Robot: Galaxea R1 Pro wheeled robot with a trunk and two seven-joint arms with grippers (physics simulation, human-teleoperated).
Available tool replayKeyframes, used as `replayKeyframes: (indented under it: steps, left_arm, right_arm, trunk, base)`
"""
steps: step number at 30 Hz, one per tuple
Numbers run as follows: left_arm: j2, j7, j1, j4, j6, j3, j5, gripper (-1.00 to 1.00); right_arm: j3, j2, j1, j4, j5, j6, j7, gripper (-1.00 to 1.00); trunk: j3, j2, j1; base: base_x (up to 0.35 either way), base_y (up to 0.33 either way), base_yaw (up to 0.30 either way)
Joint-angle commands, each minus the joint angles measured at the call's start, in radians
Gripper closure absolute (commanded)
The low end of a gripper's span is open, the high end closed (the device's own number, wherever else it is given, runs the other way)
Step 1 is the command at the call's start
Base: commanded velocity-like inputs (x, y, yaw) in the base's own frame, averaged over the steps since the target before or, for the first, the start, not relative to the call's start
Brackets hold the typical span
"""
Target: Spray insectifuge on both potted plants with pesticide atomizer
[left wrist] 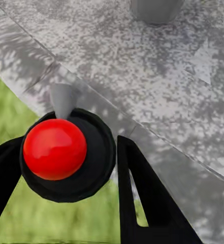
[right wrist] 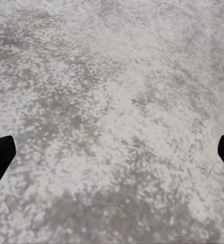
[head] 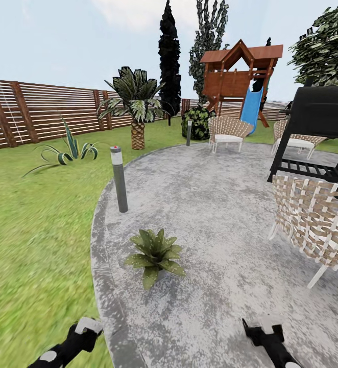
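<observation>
**Atomizer in the left gripper, one plant ahead on the patio**

The left gripper (left wrist: 66, 162) pinches the pesticide atomizer (left wrist: 66, 152) between its fingers — red cap toward the wrist camera, above the patio (head: 215, 204) edge beside the lawn (head: 31, 214). The right gripper (right wrist: 112, 152) hangs over bare paving, jaws spread wide. A potted plant (head: 154, 255) sits at twelve o'clock, the bollard light (head: 119, 179) at eleven.

Even, bright daylight is rendered throughout; the green lawn (head: 31, 245) is smeared near the edge, and the mottled grey paved patio (right wrist: 112, 101) is blurred.
</observation>
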Motion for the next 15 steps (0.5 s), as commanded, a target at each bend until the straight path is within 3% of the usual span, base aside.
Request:
replayKeyframes:
  steps: [1,3,5,8,15]
  left_arm:
    - [0.003,0.039,0.018,0.002,-0.035,-0.001,0.030,1.00]
    - [0.010,0.116,0.060,0.003,-0.079,-0.002,0.099,1.00]
    - [0.012,0.165,0.077,0.005,-0.095,-0.002,0.122,1.00]
    - [0.007,0.196,0.083,0.012,-0.099,-0.003,0.129,1.00]
    - [0.002,0.199,0.085,0.017,-0.100,-0.003,0.131,1.00]
  right_arm:
    - [-0.012,0.002,0.018,0.006,0.002,-0.045,-0.054,-1.00]
    - [-0.016,0.005,0.047,0.052,0.002,-0.112,-0.151,-1.00]
    - [-0.016,0.009,0.053,0.093,0.004,-0.129,-0.177,-1.00]
    - [-0.015,0.012,0.055,0.119,0.006,-0.133,-0.184,-1.00]
    - [-0.015,0.018,0.056,0.198,0.004,-0.132,-0.184,-1.00]
  trunk:
    - [-0.001,0.000,0.000]
    - [-0.001,0.000,0.000]
    - [-0.001,0.000,0.000]
    - [-0.001,0.000,0.000]
    - [-0.001,0.000,0.000]
  base:
    - [0.000,0.000,0.000]
    - [0.000,0.000,0.000]
    - [0.000,0.000,0.000]
    - [0.000,0.000,0.000]
    - [0.000,0.000,0.000]
